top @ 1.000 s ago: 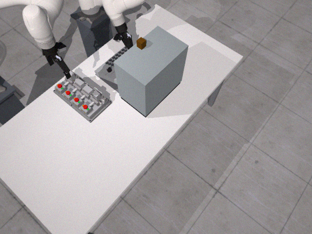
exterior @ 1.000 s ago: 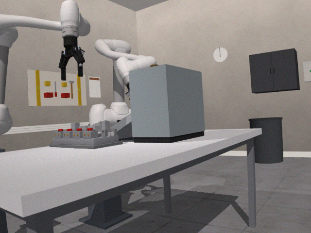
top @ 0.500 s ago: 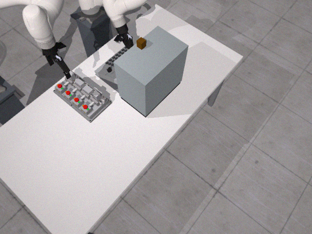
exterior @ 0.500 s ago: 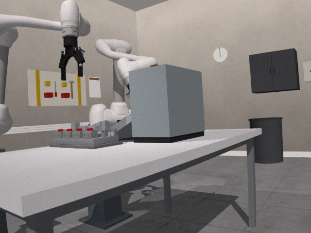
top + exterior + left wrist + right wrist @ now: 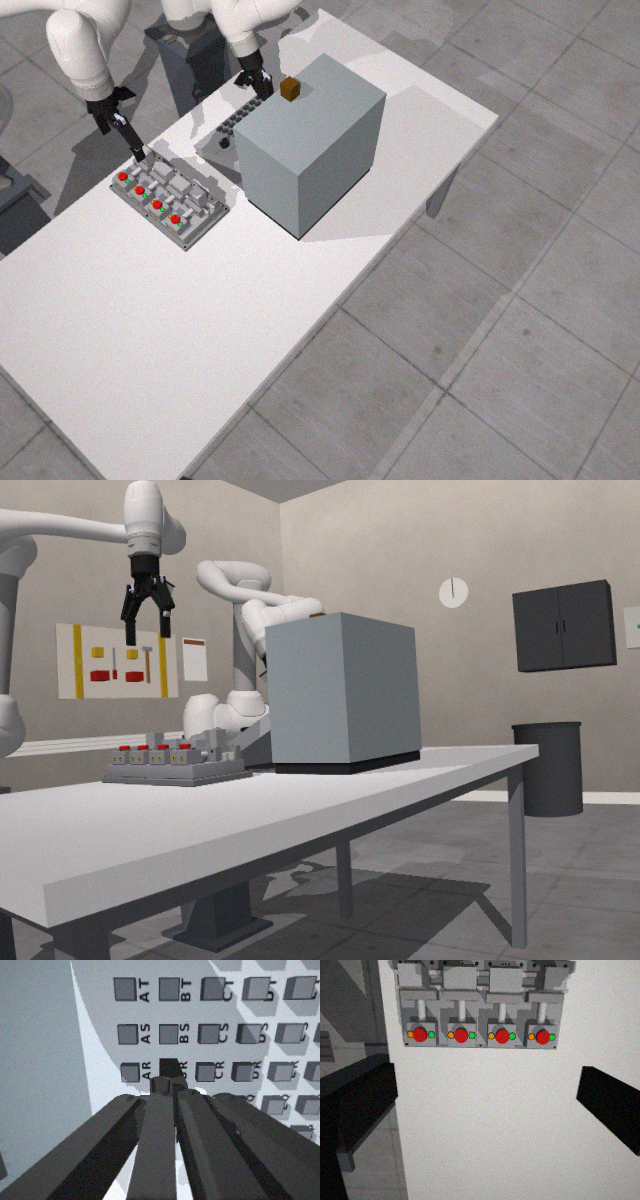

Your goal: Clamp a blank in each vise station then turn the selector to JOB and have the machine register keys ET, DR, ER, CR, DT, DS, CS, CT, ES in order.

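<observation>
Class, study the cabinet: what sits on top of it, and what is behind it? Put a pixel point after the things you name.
On top of the cabinet [image 5: 330,103] [image 5: 310,697] sits an amber lamp [image 5: 290,89]. Behind it, the exterior view shows part of an arm; whatever else stands there is covered.
</observation>
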Controlling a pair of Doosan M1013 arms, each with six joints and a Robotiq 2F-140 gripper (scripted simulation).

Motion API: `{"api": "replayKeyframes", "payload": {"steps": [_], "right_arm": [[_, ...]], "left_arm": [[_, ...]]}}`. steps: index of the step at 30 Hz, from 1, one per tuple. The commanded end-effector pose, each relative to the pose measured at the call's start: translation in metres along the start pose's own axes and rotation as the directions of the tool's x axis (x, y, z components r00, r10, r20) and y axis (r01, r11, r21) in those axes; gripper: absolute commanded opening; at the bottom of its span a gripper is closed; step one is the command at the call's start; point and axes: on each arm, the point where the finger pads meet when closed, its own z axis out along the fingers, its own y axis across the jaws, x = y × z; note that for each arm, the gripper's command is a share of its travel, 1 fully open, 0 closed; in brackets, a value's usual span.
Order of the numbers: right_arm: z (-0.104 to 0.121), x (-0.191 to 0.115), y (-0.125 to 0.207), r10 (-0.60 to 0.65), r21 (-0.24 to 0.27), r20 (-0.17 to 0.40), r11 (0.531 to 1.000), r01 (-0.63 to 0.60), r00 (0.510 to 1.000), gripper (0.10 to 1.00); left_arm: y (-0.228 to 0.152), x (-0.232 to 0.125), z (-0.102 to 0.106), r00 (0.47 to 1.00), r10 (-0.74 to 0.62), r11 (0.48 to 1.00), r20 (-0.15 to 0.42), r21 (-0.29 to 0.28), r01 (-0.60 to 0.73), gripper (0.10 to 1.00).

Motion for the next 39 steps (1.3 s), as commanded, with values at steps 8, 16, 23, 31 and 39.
{"api": "replayKeyframes", "payload": {"steps": [8,16,23,31,39], "right_arm": [[-0.001,0.0,0.0,0.0,-0.001,-0.001,1.0,0.0,1.0,1.0],[-0.001,0.0,0.0,0.0,-0.001,-0.001,1.0,0.0,1.0,1.0],[-0.001,0.0,0.0,0.0,-0.001,-0.001,1.0,0.0,1.0,1.0],[-0.001,0.0,0.0,0.0,-0.001,-0.001,1.0,0.0,1.0,1.0],[-0.001,0.0,0.0,0.0,-0.001,-0.001,1.0,0.0,1.0,1.0]], "left_arm": [[-0.001,0.0,-0.001,1.0,0.0,1.0,0.0,0.001,0.0,0.099],[0.005,0.011,-0.011,1.0,0.0,1.0,0.0,0.001,0.0,0.099],[0.031,0.064,-0.011,1.0,0.0,1.0,0.0,0.001,0.0,0.099],[0.033,0.068,-0.011,1.0,0.0,1.0,0.0,0.001,0.0,0.099],[0.033,0.068,-0.006,1.0,0.0,1.0,0.0,0.001,0.0,0.099]]}}
